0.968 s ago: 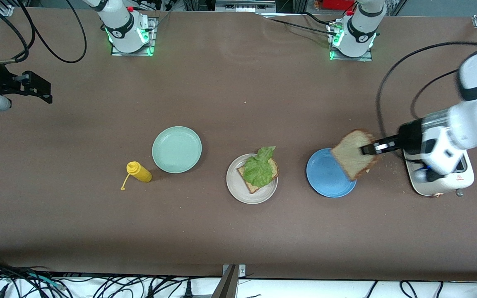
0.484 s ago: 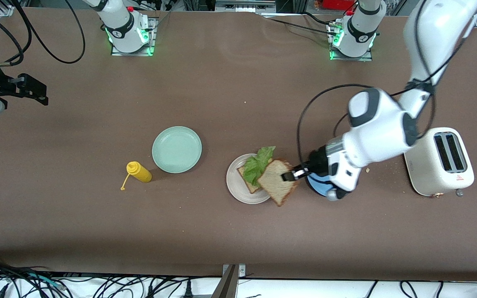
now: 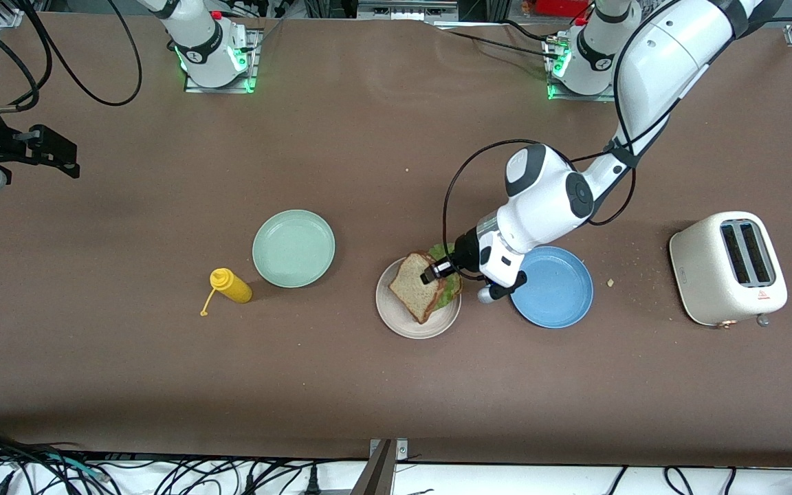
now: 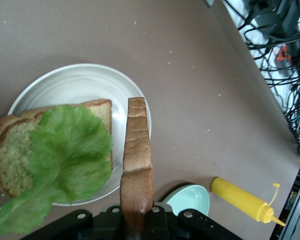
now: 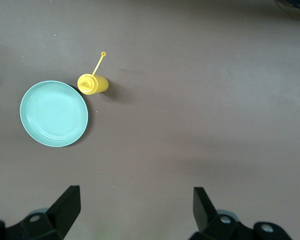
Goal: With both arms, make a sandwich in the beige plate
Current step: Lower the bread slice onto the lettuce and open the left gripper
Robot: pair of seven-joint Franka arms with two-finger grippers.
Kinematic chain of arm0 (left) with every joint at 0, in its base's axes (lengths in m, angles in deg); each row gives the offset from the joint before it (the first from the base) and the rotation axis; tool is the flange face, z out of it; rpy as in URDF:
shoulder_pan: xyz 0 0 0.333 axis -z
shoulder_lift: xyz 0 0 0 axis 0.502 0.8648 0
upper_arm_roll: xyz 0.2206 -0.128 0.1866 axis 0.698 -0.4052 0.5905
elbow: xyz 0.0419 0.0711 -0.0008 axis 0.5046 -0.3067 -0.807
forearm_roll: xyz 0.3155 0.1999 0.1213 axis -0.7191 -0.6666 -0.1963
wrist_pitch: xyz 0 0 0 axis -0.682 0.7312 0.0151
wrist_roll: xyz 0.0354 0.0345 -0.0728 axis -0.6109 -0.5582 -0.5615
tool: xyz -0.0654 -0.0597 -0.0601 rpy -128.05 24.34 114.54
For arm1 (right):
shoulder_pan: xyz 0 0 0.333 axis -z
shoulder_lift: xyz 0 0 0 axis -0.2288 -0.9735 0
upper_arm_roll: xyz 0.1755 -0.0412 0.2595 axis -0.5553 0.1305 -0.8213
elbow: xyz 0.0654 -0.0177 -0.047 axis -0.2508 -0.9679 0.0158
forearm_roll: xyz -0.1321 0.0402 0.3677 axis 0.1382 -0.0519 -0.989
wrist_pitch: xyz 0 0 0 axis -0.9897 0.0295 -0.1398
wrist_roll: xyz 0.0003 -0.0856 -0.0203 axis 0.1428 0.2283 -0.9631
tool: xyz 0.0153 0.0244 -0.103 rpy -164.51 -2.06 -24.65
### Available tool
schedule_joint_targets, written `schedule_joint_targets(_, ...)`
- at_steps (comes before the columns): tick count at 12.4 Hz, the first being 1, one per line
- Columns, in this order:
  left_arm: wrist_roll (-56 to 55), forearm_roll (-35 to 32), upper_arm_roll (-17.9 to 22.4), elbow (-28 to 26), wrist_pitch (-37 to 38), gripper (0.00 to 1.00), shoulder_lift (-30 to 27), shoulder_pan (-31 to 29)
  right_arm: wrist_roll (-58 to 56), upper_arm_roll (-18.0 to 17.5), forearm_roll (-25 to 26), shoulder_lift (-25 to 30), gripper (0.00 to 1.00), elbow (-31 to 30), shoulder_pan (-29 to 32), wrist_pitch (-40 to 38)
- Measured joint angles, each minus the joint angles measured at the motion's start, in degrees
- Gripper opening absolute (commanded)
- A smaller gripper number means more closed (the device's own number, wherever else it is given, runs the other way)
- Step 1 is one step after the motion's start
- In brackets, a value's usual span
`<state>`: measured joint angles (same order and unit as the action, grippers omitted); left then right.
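The left hand point(image 3: 432, 273) was clamped on the top slice of bread point(image 3: 414, 283), holding it over the beige plate point(image 3: 396, 322) just below the middle of the front frame. In the left wrist view that slice point(image 4: 137, 167) stood on edge above the lettuce point(image 4: 65, 160) and the bottom slice point(image 4: 10, 155), seemingly so it could be tipped flat onto them and finish the sandwich. The blue plate point(image 3: 561, 292) lay just beside, toward the left arm's end of the worktop point(image 3: 368, 385), with the toaster point(image 3: 729, 268) at the frame's right. The right hand point(image 5: 135, 212) waited at the upper left edge with its fingers spread wide, holding nothing, looking down on the green plate point(image 5: 54, 113) and the mustard bottle point(image 5: 93, 83).
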<state>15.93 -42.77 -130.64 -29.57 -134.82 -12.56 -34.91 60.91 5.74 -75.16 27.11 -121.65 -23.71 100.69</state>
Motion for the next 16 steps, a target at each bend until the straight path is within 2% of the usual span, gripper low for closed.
schedule_joint_targets(4,0.17,-2.11,0.81,-1.07,0.01,0.0,0.93,0.14,0.01,0.0,0.0,-0.02,1.0,0.01,0.0,0.05)
schedule_joint_targets(5,0.17,-3.15,1.0,-1.21,0.0,0.06,1.57,0.28,0.03,0.0,0.0,-0.02,1.0,0.02,0.0,0.06)
schedule_joint_targets(6,0.18,-4.03,1.4,-1.23,-0.11,0.19,2.3,0.66,0.06,0.0,0.0,-0.02,1.0,0.02,0.0,0.06)
schedule_joint_targets(8,0.18,-4.64,2.66,-1.23,-1.38,0.79,3.4,2.15,0.21,0.0,0.0,-0.02,1.0,0.02,-0.01,0.07)
schedule_joint_targets(9,0.18,-4.64,3.19,-1.24,-1.88,0.95,3.75,2.75,0.26,-0.01,0.0,-0.02,1.0,0.02,-0.01,0.08)
schedule_joint_targets(10,0.18,-4.65,3.54,-1.23,-2.02,0.99,3.9,3.01,0.29,-0.01,0.0,-0.02,1.0,0.02,-0.01,0.08)
schedule_joint_targets(14,1.51,-5.19,5.24,-1.11,-1.63,0.99,3.91,3.12,0.31,-0.01,0.0,-0.03,1.0,0.02,-0.01,0.08)
schedule_joint_targets(16,1.7,-8.89,5.81,-0.33,1.7,0.99,3.86,3.06,0.32,-0.01,0.0,-0.03,1.0,0.02,-0.01,0.08)
